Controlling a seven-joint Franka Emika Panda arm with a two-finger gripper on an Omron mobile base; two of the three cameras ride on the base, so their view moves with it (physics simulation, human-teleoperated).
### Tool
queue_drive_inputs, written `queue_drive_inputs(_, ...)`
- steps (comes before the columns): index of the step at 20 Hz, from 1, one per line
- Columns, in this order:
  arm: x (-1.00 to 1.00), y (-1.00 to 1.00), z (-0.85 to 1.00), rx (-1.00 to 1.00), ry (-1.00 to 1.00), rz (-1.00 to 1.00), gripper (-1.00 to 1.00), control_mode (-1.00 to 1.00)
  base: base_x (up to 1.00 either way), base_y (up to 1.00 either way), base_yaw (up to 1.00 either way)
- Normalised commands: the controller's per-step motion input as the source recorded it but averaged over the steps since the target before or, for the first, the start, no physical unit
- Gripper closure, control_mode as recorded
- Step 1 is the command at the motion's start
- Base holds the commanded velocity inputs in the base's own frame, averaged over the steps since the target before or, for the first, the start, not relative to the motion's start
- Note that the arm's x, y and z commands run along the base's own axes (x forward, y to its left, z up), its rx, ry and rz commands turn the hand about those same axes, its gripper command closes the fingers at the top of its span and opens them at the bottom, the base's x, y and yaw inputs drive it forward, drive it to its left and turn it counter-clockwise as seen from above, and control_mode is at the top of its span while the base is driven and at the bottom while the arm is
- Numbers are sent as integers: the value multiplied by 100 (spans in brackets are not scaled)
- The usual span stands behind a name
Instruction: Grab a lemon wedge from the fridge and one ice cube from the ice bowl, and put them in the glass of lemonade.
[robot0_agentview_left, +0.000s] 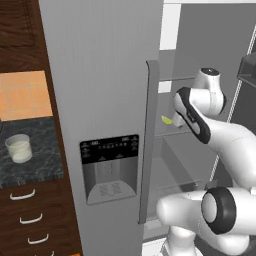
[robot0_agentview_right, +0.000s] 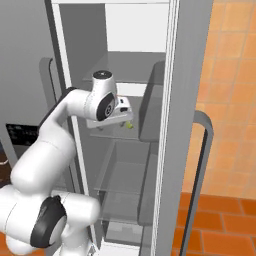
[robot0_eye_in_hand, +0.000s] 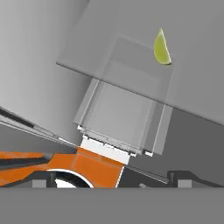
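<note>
White rounded arm (robot0_agentview_left: 225, 145), black joint rings

lemon wedge (robot0_agentview_left: 166, 120) half hidden behind the fridge (robot0_agentview_left: 105, 100) handle.

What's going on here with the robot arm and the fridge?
The white arm is reaching into the open fridge, with its hand open beside a lemon wedge lying on a glass shelf. The hand holds nothing, so the wedge has not been picked up yet. The glass of lemonade stands on the dark counter to the left of the fridge, waiting for the wedge and ice.
</note>
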Motion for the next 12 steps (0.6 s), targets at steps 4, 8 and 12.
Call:
queue_drive_inputs(4,66,-3,0,4,-1,-17,-100,-100,0,0,0)
queue_drive_inputs(8,78,-16,-2,8,0,-3,-100,-100,0,0,0)
queue_drive_inputs(12,48,-35,-46,12,-7,2,-100,-100,0,0,0)
